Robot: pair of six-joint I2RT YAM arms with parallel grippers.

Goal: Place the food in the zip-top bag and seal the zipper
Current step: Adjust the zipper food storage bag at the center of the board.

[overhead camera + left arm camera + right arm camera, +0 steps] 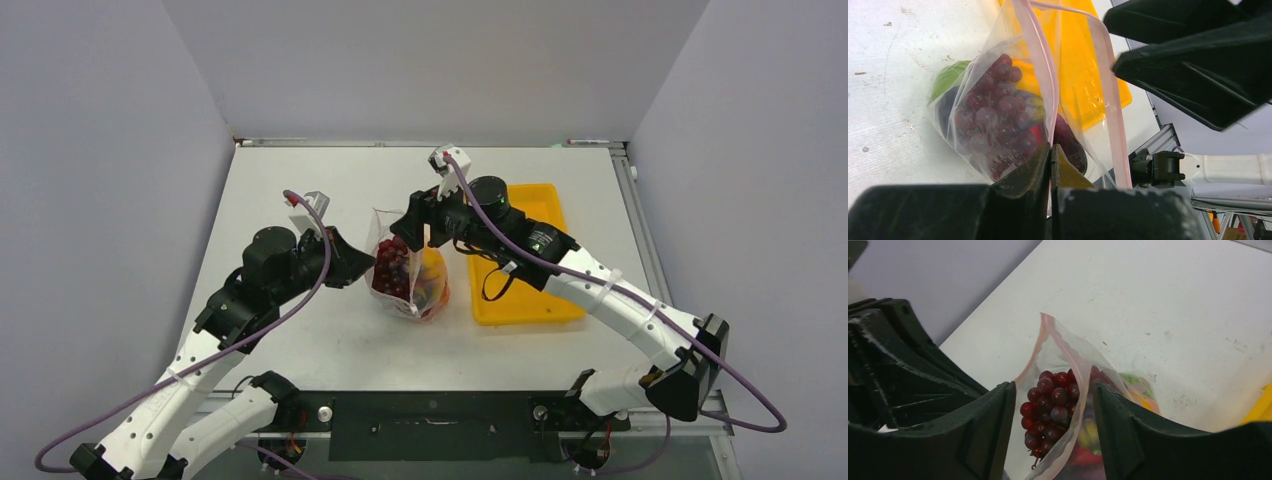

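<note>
Ok, bag (405, 290) stands on table (300, 190) between the arms, just left of tray (530, 300). Food is inside: grapes (1050, 405) plus orange and green bits. Left gripper (1050, 155) pinched tight on zipper (1043, 75), mouth gaping. Right gripper (1053, 435) jaws apart, one each side of the bag's mouth, gripping nothing

Beside zip-top bag (388, 228): yellow tray (520, 300)

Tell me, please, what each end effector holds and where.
Left end effector pinches the zip-top bag at its pink zipper; right end effector holds nothing.
</note>
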